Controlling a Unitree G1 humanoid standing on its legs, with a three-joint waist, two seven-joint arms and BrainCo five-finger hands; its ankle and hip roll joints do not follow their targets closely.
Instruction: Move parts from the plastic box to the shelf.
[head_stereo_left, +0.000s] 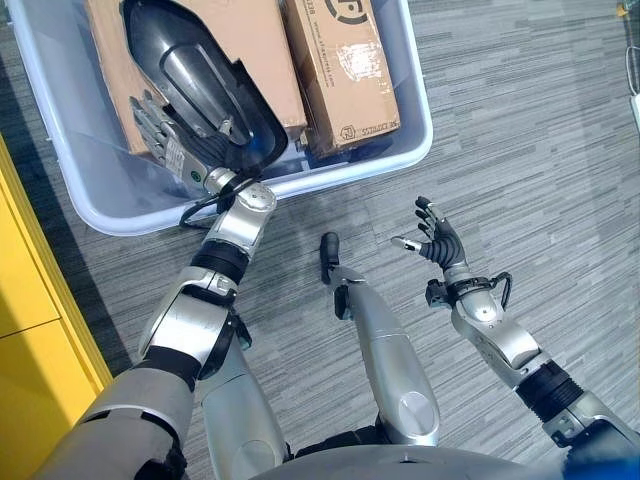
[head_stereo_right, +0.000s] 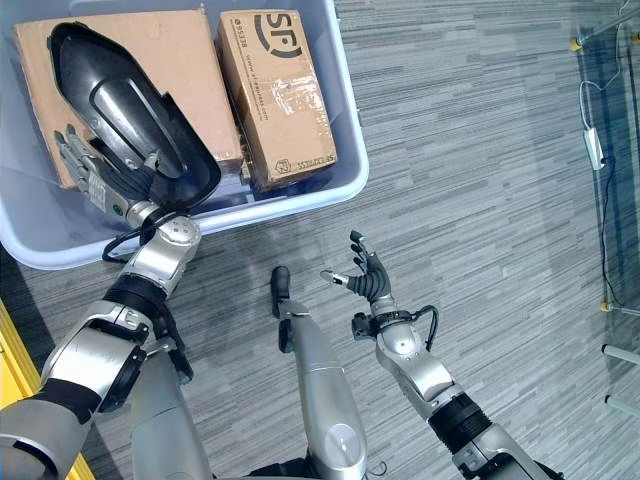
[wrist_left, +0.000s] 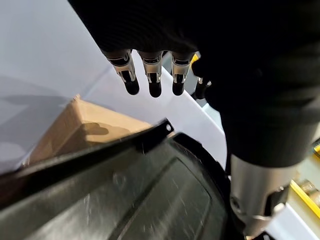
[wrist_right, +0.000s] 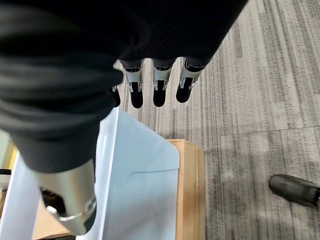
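A pale plastic box (head_stereo_left: 350, 165) stands on the carpet ahead of me. In it a large black part with a grey centre (head_stereo_left: 200, 75) leans across a wide cardboard carton (head_stereo_left: 265, 45). My left hand (head_stereo_left: 155, 128) reaches into the box at the part's lower left edge, fingers (wrist_left: 152, 80) straight along the black part (wrist_left: 150, 190); whether they touch it I cannot tell. My right hand (head_stereo_left: 438, 240) hangs over the carpet to the right of the box, open, fingers (wrist_right: 157, 85) spread and holding nothing.
A second, narrower cardboard carton (head_stereo_left: 340, 60) fills the box's right side. The yellow shelf (head_stereo_left: 30, 330) runs along my left. Grey carpet (head_stereo_left: 530, 120) lies to the right of the box. A dark shoe (wrist_right: 295, 189) rests on the carpet near the box.
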